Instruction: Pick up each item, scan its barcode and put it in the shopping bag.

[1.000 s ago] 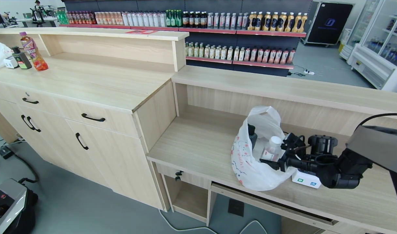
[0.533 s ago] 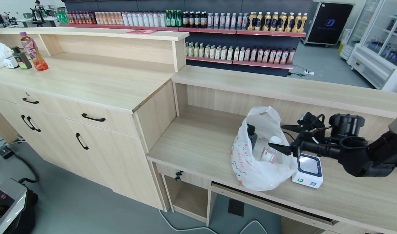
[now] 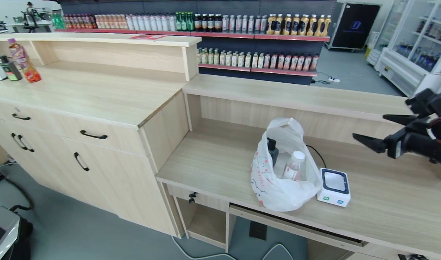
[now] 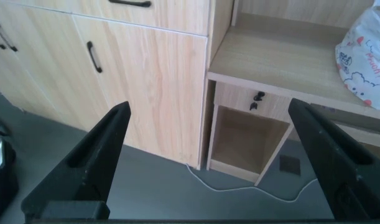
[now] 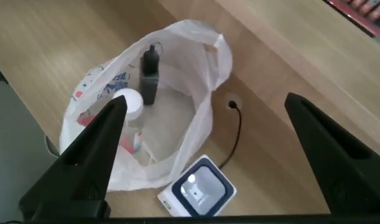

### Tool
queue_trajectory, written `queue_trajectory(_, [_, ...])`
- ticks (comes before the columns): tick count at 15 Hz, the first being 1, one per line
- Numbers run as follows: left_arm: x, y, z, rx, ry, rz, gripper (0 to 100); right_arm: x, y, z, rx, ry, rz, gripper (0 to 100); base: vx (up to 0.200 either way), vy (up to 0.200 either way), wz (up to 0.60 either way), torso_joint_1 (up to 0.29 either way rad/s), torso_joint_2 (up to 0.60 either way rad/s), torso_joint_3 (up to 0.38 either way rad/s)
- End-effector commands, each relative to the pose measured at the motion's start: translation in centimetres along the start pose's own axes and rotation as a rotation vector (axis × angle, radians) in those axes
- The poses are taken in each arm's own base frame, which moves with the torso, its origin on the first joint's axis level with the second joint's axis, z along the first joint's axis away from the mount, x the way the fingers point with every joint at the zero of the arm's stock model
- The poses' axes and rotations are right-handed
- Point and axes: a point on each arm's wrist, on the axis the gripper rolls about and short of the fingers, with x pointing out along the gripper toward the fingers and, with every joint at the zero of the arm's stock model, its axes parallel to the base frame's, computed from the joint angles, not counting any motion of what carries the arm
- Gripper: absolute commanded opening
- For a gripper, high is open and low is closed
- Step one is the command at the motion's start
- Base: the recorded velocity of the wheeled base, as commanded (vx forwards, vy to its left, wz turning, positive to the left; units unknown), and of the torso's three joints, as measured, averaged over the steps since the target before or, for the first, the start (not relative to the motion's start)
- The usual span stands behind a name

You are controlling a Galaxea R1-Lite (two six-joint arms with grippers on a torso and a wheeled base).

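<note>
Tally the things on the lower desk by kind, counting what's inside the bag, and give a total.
shopping bag: 1
bottles in the bag: 2 (black bottle, white-capped bottle)
scanner: 1
Total: 4

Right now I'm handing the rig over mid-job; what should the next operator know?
Left gripper: open, empty, high before the cabinet fronts.
Right gripper: open, empty, above the desk, right of the shopping bag.
Bag stands beside the scanner; a black bottle and a white-capped bottle are inside.
Done: those two bagged.
Left: an orange drink bottle and a dark bottle on the far left counter, probably still to scan.
</note>
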Motion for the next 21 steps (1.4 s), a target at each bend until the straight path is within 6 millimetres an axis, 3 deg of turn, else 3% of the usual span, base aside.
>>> queue_trajectory(1, [0.0,0.0,0.0,0.0,-0.001,0.001,100,-7.2,0.8,4.0,0.094,0.001,-0.206,100,0.0,0.0,-0.6,0.007,0.0,0.002])
queue_trajectory(4, [0.0,0.0,0.0,0.0,-0.001,0.001,100,-11.0,2.7,4.2,0.206,0.148,-0.297,100,0.0,0.0,-0.6,0.002,0.0,0.004])
queue_trajectory(6, [0.0,0.0,0.0,0.0,-0.002,0.001,100,-12.8,4.8,3.0,0.29,0.249,-0.357,100,0.0,0.0,-0.6,-0.005,0.0,0.007])
queue_trajectory(9, [0.0,0.0,0.0,0.0,-0.001,0.001,100,-16.2,8.4,1.3,0.362,0.162,-0.317,100,0.0,0.0,0.0,0.0,0.0,0.0])
queue_trajectory(13, [0.0,0.0,0.0,0.0,-0.001,0.001,100,-22.0,13.8,-5.0,0.382,0.058,-0.359,100,0.0,0.0,0.0,0.0,0.0,0.0])
queue_trajectory(14, [0.0,0.0,0.0,0.0,-0.001,0.001,100,-22.6,15.3,-7.6,0.365,0.059,-0.361,100,0.0,0.0,0.0,0.0,0.0,0.0])
queue_trajectory(16, [0.0,0.0,0.0,0.0,-0.001,0.001,100,-24.0,16.7,-9.9,0.362,0.046,-0.423,100,0.0,0.0,0.0,0.0,0.0,0.0])
queue_trajectory(18, [0.0,0.0,0.0,0.0,-0.001,0.001,100,-25.0,17.2,-10.4,0.355,-0.074,-0.361,100,0.0,0.0,0.0,0.0,0.0,0.0])
queue_trajectory(21, [0.0,0.0,0.0,0.0,-0.001,0.001,100,-25.0,17.2,-10.5,0.451,-0.099,-0.352,100,0.0,0.0,0.0,0.0,0.0,0.0])
